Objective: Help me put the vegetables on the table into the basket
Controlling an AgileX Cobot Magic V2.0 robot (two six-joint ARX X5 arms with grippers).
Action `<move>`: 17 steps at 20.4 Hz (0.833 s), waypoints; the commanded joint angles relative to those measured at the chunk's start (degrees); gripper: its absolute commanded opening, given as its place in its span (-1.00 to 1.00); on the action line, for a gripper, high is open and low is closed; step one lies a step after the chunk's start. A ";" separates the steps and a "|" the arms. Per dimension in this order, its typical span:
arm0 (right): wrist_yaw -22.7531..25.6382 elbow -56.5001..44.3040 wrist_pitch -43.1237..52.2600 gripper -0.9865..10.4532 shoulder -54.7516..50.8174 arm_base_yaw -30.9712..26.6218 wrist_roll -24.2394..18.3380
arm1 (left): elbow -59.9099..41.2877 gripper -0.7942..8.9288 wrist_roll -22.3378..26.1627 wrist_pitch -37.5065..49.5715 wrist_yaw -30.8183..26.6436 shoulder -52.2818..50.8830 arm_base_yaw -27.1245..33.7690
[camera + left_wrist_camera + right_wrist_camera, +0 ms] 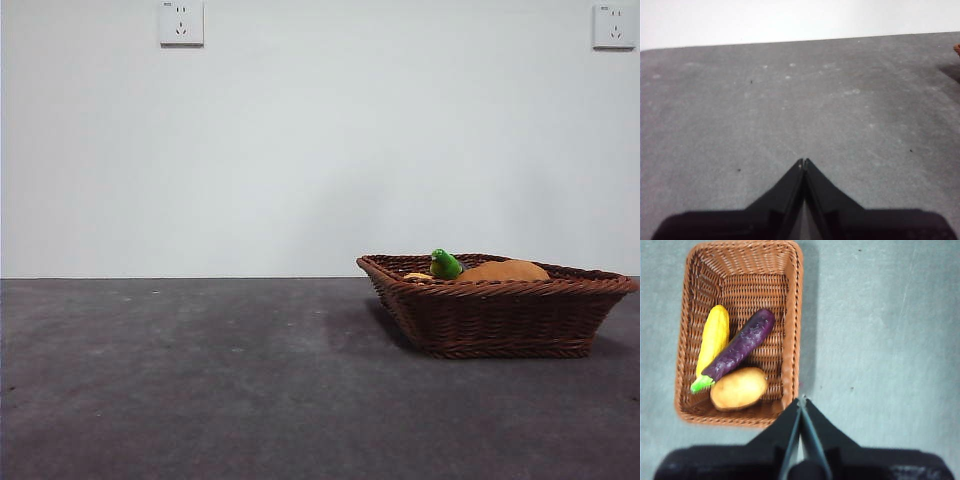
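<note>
The woven brown basket [500, 315] stands on the grey table [200, 380] at the right of the front view. Inside it lie the orange-brown potato [738, 388], the purple eggplant [740, 346] with its green stem [444, 264], and the yellow corn cob [713, 338]. In the front view the potato [503, 271] shows just above the rim. My right gripper [801, 401] hovers above the basket [790, 340], beside its rim, shut and holding nothing. My left gripper [804, 162] is shut over bare table [790, 100], away from the basket.
A white wall with two sockets [181, 22] [613, 25] rises behind the table. A sliver of the basket's shadow shows at the edge of the left wrist view.
</note>
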 commanded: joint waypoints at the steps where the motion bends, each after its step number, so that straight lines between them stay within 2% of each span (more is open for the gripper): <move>1: 0.04 -0.07 3.17 -0.83 0.35 -0.02 -0.35 | -0.61 -0.84 -0.98 -0.92 -0.20 -2.43 1.22; 10: 0.04 -0.07 16.50 -0.83 0.37 -0.02 -0.35 | -0.61 -0.84 -1.57 -0.79 0.02 -3.74 1.53; 17: 0.02 -0.07 19.17 -0.83 0.48 -0.02 -0.33 | -0.59 -0.84 -1.57 -0.79 0.04 -1.73 1.53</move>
